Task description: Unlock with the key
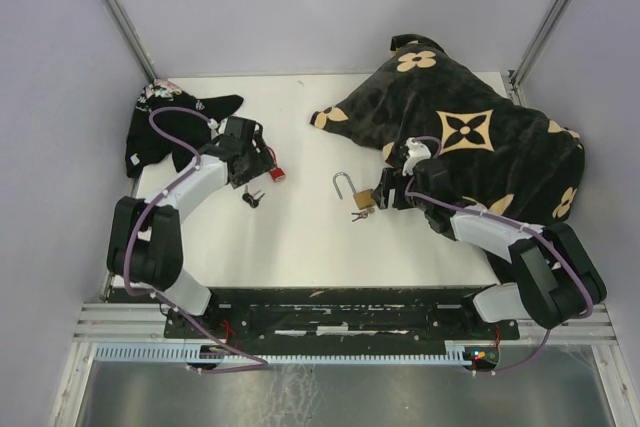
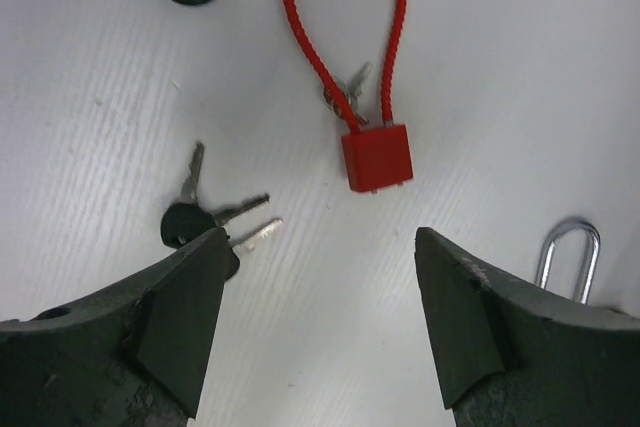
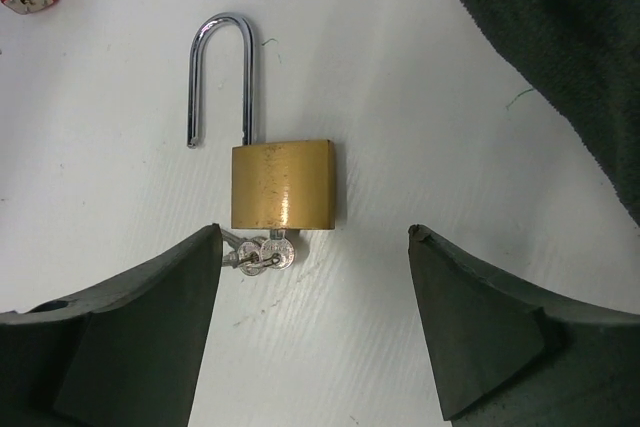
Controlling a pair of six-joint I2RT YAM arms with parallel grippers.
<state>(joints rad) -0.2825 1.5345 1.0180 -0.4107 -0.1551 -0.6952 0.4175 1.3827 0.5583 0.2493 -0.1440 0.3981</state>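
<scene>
Widely spread, empty: left gripper (image 2: 318, 236), right gripper (image 3: 315, 234) near padlock (image 3: 283, 186).

brass padlock (image 3: 283, 185) lying flat on the white desk (image 3: 430, 107), just left of the dark patterned cloth (image 1: 480, 137), not touching it. chrome shackle (image 3: 220, 32) is popped open, one leg free of the body. small silver key (image 3: 272, 252) sits in its bottom end
</scene>
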